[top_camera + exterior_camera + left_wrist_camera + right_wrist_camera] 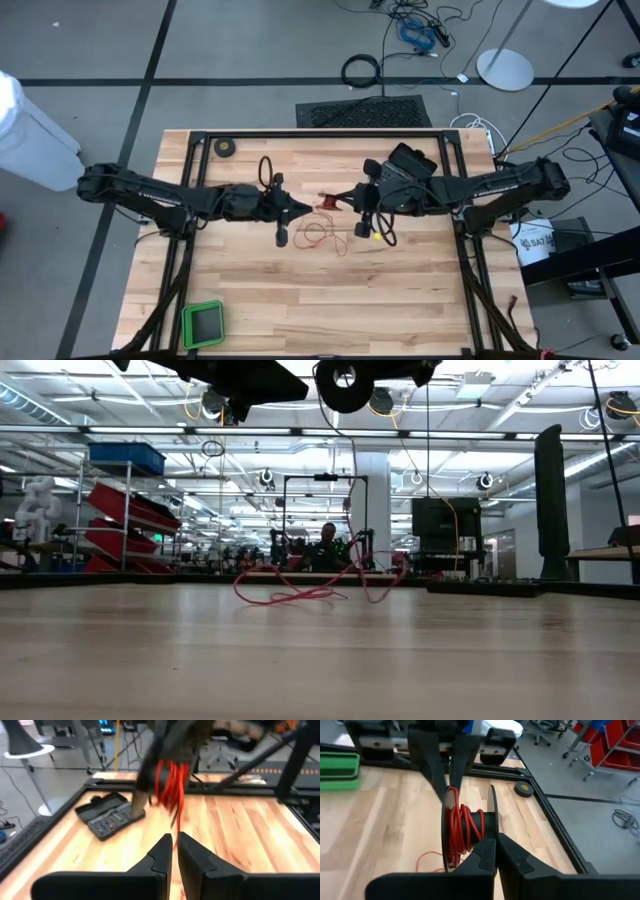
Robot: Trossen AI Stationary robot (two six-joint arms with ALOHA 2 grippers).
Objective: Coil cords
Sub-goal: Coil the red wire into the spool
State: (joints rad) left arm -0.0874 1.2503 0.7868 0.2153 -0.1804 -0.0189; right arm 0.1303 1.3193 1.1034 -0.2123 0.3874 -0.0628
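Note:
The small black reel [470, 827], red wire wound round its core, hangs above the table's middle, with my right gripper [496, 854] shut on it. From the reel [345, 382] the thin red wire drops to loose loops [322, 236] lying on the wood. My left gripper [175, 851] faces the reel from the table's left side. Its fingers stand a narrow gap apart, and the wire [176, 826] runs through that gap. In the high view the two grippers [303, 208] [348, 196] nearly meet. My left gripper has the red wire [176, 826] passing between its fingertips, close beside the reel; whether the fingers touch it I cannot tell. My right gripper pinches the rim of one reel flange [491, 822] between its two fingers, coming from the table's right side and slanting slightly down. The reel is lifted clear, its flanges on edge, the wire trailing slack below it.
An open black case [410, 160] lies at the back right, under my right arm. A black tape roll [226, 147] sits at the far left corner, and a green box [204, 322] near the front left. Bare wood lies in front of the loops.

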